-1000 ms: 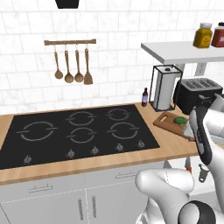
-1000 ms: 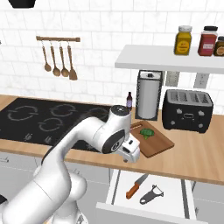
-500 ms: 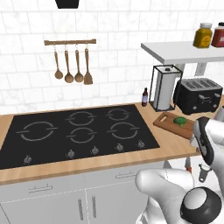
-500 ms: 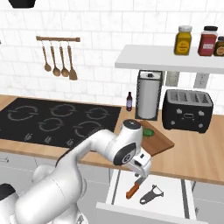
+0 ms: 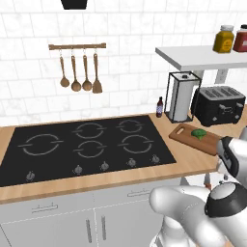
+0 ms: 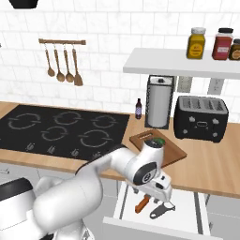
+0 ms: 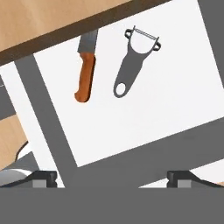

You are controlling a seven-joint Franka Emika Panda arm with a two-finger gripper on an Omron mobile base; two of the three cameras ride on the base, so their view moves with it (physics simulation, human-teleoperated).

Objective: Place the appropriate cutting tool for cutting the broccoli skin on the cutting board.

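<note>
A grey metal peeler and a knife with a brown handle lie side by side on the white floor of an open drawer. My gripper hangs above them, open, its fingertips wide apart with nothing between them. From the right base view the gripper sits just over the peeler and the knife, below the counter edge. The brown cutting board lies on the counter with the small green broccoli on it. Both also appear from the left: board, broccoli.
Behind the board stand a black toaster, a paper towel holder and a small dark bottle. A black cooktop fills the counter's left part. The counter's front edge overhangs the drawer.
The arm has swung down from beside the cutting board to the open drawer below the counter. The gripper has stayed open.
</note>
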